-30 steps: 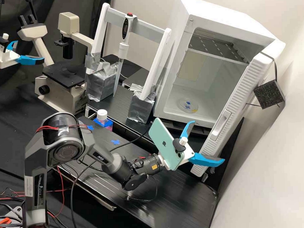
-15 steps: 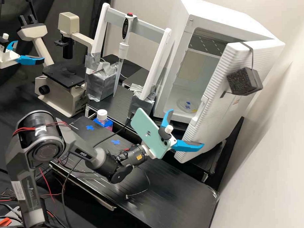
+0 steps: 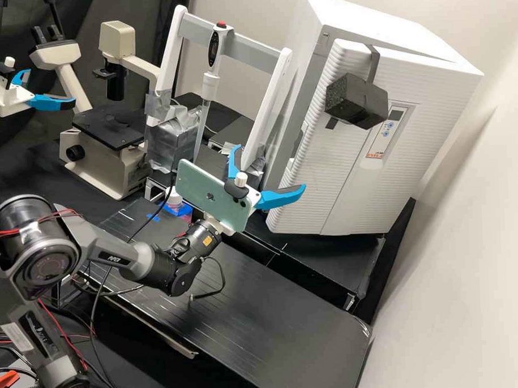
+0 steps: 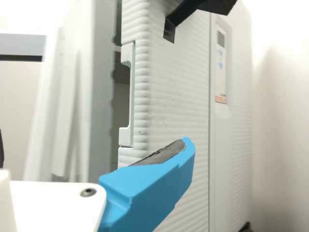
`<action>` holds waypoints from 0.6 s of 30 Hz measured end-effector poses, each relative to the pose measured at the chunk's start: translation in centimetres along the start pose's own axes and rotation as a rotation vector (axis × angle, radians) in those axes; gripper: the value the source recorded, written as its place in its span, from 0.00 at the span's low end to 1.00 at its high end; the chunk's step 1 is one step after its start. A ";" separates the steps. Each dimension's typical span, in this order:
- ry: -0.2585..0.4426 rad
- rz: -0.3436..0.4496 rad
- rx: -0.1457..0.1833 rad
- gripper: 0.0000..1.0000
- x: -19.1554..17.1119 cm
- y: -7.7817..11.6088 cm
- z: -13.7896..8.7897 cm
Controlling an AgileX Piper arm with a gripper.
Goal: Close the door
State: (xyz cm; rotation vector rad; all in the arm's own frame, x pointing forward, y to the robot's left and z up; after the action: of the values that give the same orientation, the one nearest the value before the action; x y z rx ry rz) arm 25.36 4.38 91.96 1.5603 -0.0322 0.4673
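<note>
Nearly closed, the door [image 3: 332,174] stands at the front of the white cabinet [image 3: 395,33], and along its handle side a gap is seen in both views. The gripper [image 3: 268,169] is empty, with its two fingers [image 3: 279,198] spread wide, near this free edge; if one of them touches the door, I cannot tell.

I judge that the door is stiff and rather light for its size, because it turns on a hinge and nobody must lift it. Its ribbed face looks like hard plastic, so a finger could slip along it. The handle [image 4: 127,94] is a shallow recess at the free edge, but for closing, no grasp is necessary. Better is to push flat on the face, close to this edge, where a small force is enough. At the end the seal may feel soft and push back a little, so the pressing should be slow and firm. The dark block [image 3: 357,100] hangs by a strap and might swing.
</note>
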 end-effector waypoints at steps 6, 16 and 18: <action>0.027 -0.048 0.028 1.00 0.2 -0.8 -0.4; 0.026 -0.067 0.062 1.00 -0.1 -2.4 -2.0; 0.030 -0.027 0.065 1.00 -0.6 -2.7 -2.6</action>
State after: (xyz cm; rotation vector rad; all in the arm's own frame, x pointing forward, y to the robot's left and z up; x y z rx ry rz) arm 24.90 6.83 89.16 1.6155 0.0275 0.4741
